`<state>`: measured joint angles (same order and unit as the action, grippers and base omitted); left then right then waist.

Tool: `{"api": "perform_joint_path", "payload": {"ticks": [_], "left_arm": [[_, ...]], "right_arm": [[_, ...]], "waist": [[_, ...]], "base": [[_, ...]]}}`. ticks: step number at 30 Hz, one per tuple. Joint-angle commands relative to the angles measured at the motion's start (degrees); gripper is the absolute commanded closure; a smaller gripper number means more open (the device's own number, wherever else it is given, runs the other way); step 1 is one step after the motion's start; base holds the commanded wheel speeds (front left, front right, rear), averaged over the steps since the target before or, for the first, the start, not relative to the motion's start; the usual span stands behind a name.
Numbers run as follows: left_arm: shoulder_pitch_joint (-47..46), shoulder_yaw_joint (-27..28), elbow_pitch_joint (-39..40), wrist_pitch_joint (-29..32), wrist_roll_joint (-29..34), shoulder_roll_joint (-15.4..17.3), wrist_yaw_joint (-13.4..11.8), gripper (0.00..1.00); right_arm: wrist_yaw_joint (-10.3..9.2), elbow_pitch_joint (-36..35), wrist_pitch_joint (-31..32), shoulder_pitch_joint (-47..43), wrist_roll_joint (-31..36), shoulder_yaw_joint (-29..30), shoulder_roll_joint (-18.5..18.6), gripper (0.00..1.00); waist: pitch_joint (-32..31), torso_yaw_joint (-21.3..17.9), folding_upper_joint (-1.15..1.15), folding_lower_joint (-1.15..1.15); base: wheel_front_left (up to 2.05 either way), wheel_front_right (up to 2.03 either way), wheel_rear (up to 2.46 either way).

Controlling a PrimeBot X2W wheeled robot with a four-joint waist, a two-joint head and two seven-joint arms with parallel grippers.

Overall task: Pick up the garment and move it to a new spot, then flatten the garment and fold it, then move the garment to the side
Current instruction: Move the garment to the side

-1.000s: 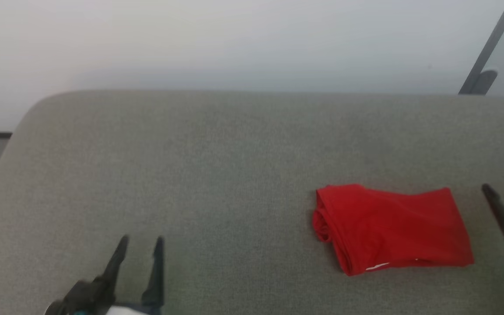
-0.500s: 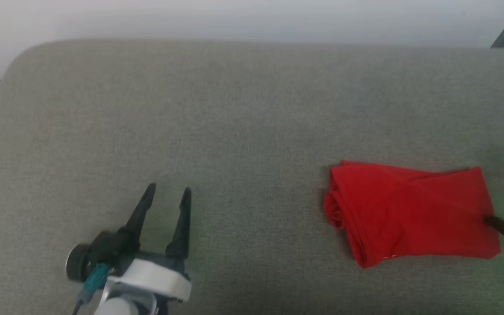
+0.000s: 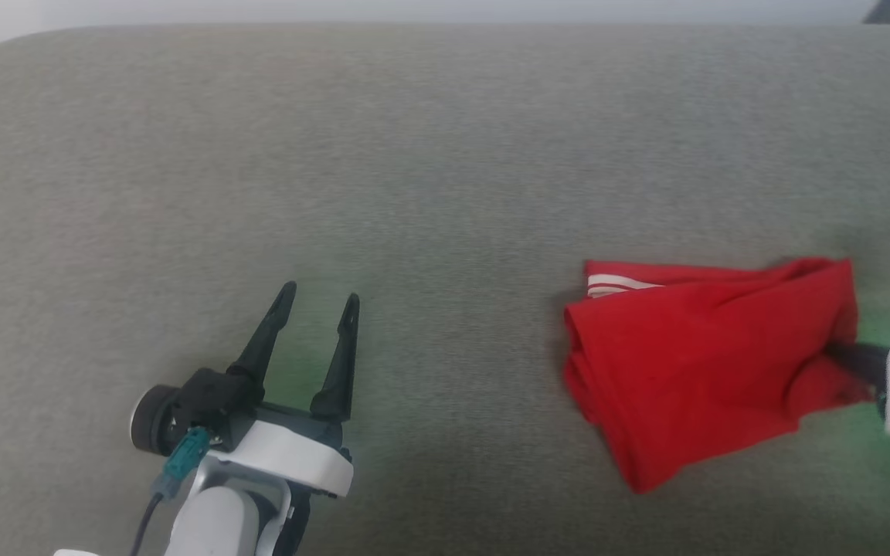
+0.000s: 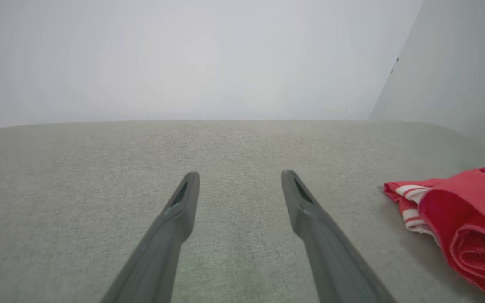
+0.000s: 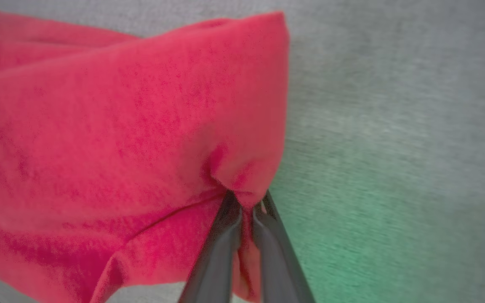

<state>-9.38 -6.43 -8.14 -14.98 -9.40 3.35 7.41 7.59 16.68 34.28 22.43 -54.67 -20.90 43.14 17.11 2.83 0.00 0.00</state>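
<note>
The garment (image 3: 692,363) is a bright-red folded cloth lying at the right of the grey upholstered surface (image 3: 414,154), with white-and-red striped trim showing at its far left corner. My right gripper (image 5: 249,202) is shut on the garment's (image 5: 120,126) right edge, the cloth bunched and pulled up between the two fingers. In the head view the right gripper (image 3: 839,357) reaches in from the right border, its tips buried in the red cloth. My left gripper (image 3: 317,297) stands open well to the left, nothing between its fingers (image 4: 183,198). The garment's rolled end (image 4: 465,223) lies to its right.
The grey surface has a rounded far-left corner and a pale wall (image 4: 183,54) behind it. Broad bare upholstery lies between my two grippers and beyond the garment.
My right gripper has gone to the garment's right edge and shut on it, lifting and creasing the cloth so that striped trim shows. The camera has tilted down.
</note>
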Motion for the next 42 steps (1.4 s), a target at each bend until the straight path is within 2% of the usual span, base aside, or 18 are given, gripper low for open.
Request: {"api": "perform_joint_path", "payload": {"ticks": [1, 7, 14, 19, 25, 31, 34, 42], "left_arm": [[-0.9, -0.2, -0.1, -0.3, 0.6, 0.4, 0.1, 0.00], [-3.7, -0.2, 1.9, -0.3, 2.0, 1.1, 0.1, 0.00], [-10.9, -4.4, 0.8, -0.3, 3.4, 4.7, 0.1, 0.00], [-17.9, -8.3, -0.5, -0.3, 3.8, 7.3, 0.1, 0.00], [-25.7, -12.3, -2.1, -0.3, 4.1, 10.0, 0.1, 0.00], [-31.4, -14.0, -3.1, -0.3, 4.0, 11.6, 0.1, 0.00], [-32.5, -14.6, -3.2, -0.3, 4.1, 11.9, 0.1, 0.00], [-35.0, -15.9, -3.7, -0.3, 3.7, 13.6, 0.1, 0.00]], "right_arm": [[-0.19, 1.0, -1.5, 0.6, -0.5, 0.1, 0.9, 1.00], [-0.16, 2.8, -8.6, 1.8, -3.8, 2.2, 3.4, 1.00], [-0.15, 7.2, -16.3, 3.8, -6.7, 5.1, 5.4, 1.00], [-0.16, 12.2, -21.3, 7.1, -7.5, 6.3, 5.7, 1.00], [-0.15, 19.2, -27.0, 13.2, -7.6, 7.8, 5.1, 1.00], [-0.15, 28.5, -32.1, 21.2, -5.8, 7.8, 3.6, 1.00], [-0.15, 31.4, -33.5, 23.6, -4.6, 7.0, 3.1, 1.00], [-0.15, 40.2, -37.5, 30.8, -2.8, 3.9, -0.9, 1.00]], "waist": [[0.1, -1.7, 0.00, 0.00], [2.3, -6.8, 0.00, 0.00], [7.5, -13.0, 0.00, 0.00], [11.5, -15.9, 0.00, 0.00], [15.8, -18.6, 0.00, 0.00], [18.8, -20.3, 0.00, 0.00], [19.4, -20.6, 0.00, 0.00], [21.2, -21.0, 0.00, 0.00]], "base": [[0.00, 0.00, 0.00], [0.00, 0.00, 0.00], [0.00, 0.00, 0.00], [0.00, 0.00, 0.00], [0.00, 0.00, 0.00], [0.00, 0.00, 0.00], [0.00, 0.00, 0.00], [0.00, 0.00, 0.00]]}}
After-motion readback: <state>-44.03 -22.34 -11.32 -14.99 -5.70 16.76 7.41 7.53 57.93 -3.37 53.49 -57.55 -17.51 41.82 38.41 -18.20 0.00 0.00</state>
